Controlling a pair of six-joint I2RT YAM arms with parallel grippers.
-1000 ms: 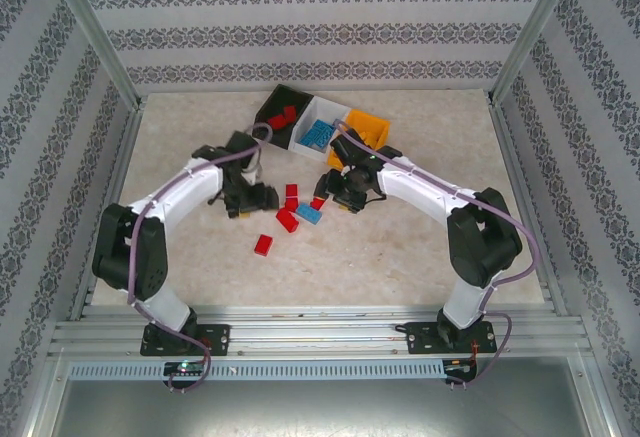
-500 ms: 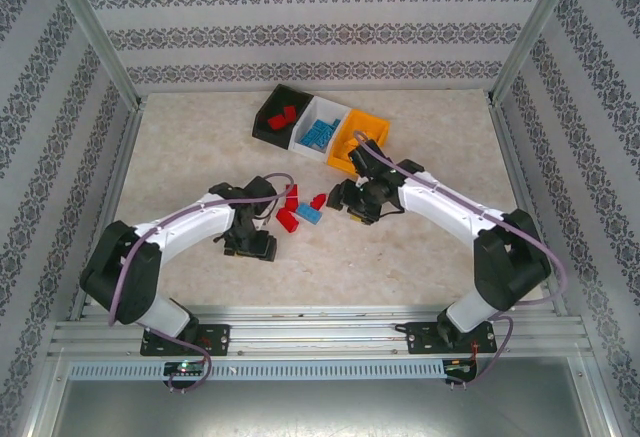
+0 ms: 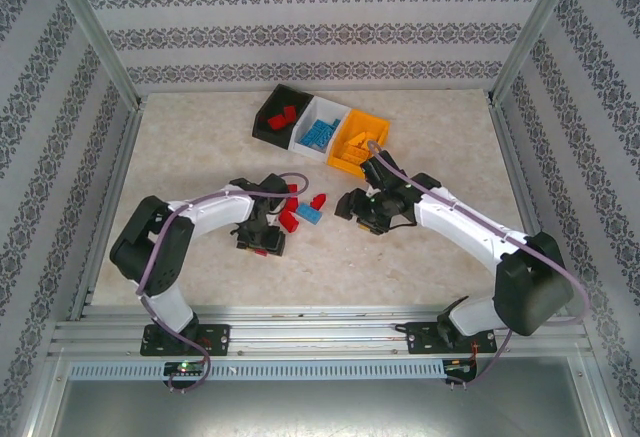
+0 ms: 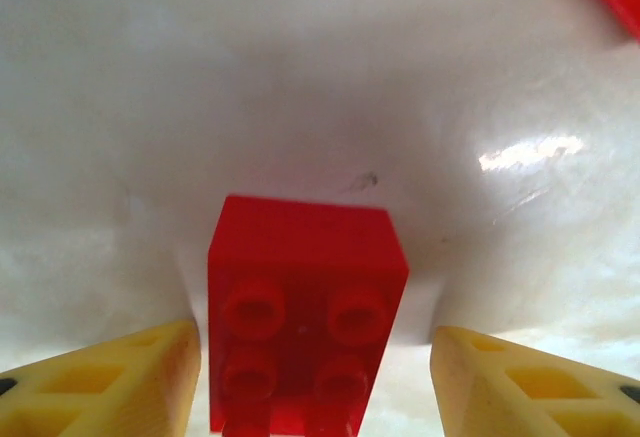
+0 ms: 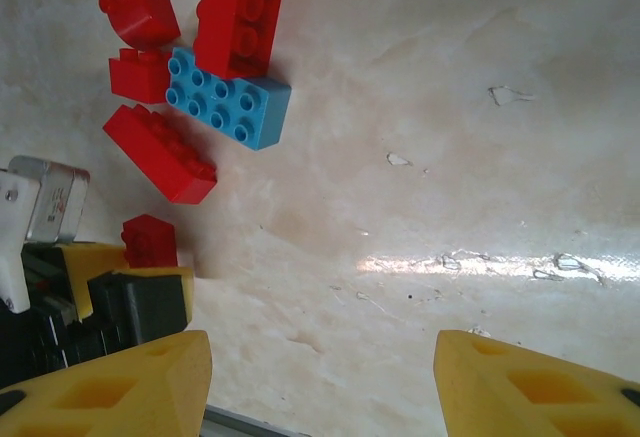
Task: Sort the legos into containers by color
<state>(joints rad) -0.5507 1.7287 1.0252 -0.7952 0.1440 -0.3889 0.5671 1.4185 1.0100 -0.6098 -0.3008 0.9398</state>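
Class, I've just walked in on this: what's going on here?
Legos are being sorted by colour. The left gripper straddles a red brick on the table, jaws open. The right gripper hangs open over bare table beside loose red and blue bricks. Black bin holds reds, white bin blues, orange bin oranges.
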